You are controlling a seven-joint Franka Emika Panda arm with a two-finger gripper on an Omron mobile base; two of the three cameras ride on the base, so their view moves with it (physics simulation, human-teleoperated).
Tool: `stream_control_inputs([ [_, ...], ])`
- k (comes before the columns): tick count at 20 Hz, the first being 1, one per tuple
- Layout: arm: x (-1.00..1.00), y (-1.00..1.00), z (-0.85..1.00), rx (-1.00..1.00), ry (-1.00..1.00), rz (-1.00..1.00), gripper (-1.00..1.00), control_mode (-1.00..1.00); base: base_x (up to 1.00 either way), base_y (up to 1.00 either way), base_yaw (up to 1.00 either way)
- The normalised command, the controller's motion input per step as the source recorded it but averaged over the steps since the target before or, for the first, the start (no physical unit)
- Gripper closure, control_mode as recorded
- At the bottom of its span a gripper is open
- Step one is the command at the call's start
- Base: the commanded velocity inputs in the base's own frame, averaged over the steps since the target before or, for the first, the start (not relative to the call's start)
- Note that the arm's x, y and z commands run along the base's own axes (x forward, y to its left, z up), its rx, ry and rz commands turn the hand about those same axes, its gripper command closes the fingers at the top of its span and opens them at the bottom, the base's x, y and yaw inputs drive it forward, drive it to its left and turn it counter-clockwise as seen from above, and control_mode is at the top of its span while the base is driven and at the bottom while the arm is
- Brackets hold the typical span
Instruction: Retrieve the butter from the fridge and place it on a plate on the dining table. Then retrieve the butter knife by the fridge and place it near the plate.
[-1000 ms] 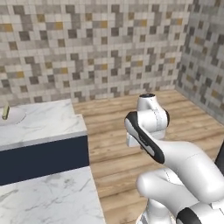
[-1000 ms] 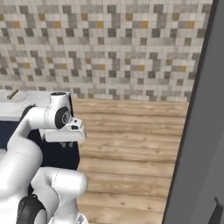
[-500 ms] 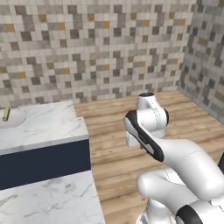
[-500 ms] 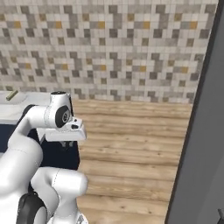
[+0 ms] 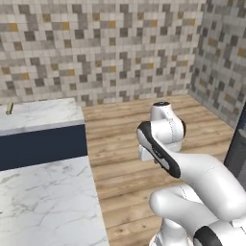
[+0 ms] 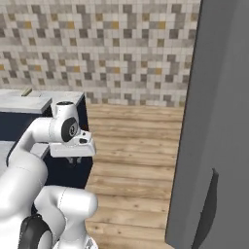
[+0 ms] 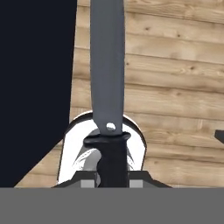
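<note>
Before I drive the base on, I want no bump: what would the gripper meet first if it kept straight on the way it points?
Probably the wooden floor. The gripper, shut on the butter knife, points down at it; the navy cabinet lies beside that line, though depth is unclear.

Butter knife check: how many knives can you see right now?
1. The butter knife is clamped in the gripper, blade pointing away over the wood floor. Others may be hidden.

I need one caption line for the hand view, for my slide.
Gripper shut on the butter knife, blade pointing ahead over the wooden floor.
</note>
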Motion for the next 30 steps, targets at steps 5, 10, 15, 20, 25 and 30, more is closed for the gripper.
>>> stream_control_inputs([
  [5, 0.0, 0.0, 0.0, 0.0, 0.0, 0.0, 1.0, 1.0, 0.16, 0.02, 0.0],
  [10, 0.0, 0.0, 0.0, 0.0, 0.0, 0.0, 1.0, 1.0, 0.97, 0.1, 0.0],
  [15, 0.0, 0.0, 0.0, 0.0, 0.0, 0.0, 1.0, 1.0, 1.0, 0.22, 0.0],
  [20, 0.0, 0.0, 0.0, 0.0, 0.0, 0.0, 1.0, 1.0, 1.0, 0.38, 0.0],
  [25, 0.0, 0.0, 0.0, 0.0, 0.0, 0.0, 1.0, 1.0, 1.0, 0.19, 0.0],
  [30, 0.0, 0.0, 0.0, 0.0, 0.0, 0.0, 1.0, 1.0, 1.0, 0.0, 0.0],
])
